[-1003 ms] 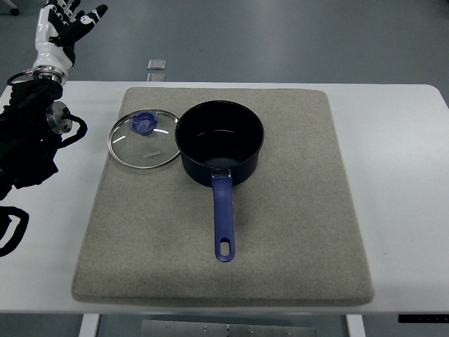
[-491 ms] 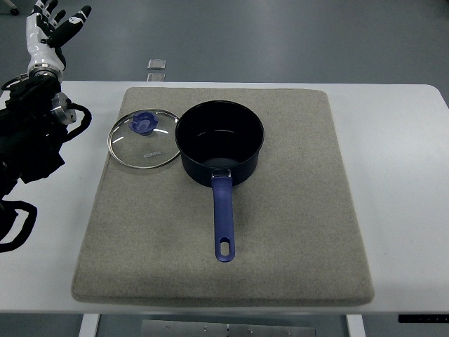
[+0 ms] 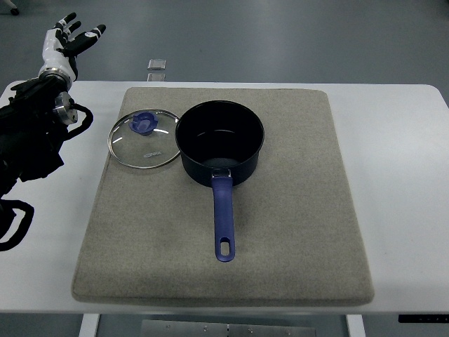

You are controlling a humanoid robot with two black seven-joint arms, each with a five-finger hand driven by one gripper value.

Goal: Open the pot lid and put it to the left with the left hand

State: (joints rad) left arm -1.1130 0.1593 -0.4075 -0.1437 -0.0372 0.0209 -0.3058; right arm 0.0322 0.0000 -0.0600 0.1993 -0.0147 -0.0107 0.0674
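Observation:
A dark blue pot (image 3: 220,142) with a long blue handle (image 3: 223,217) stands uncovered on the grey mat (image 3: 295,232). Its glass lid (image 3: 144,139), with a blue knob (image 3: 143,123), lies flat on the mat just left of the pot, rim touching the pot's side. My left hand (image 3: 68,38) is raised at the far upper left, beyond the table's back edge, fingers spread and holding nothing, well away from the lid. Its black arm (image 3: 28,137) runs along the left edge. The right arm is out of view.
The mat lies on a white table (image 3: 400,168). A small grey object (image 3: 157,64) sits on the floor beyond the table's back edge. Black cables (image 3: 14,221) loop over the table at the left.
The left hand swung left and up, then came back slightly right and lower, with its fingers less widely spread. Pot and lid have not moved.

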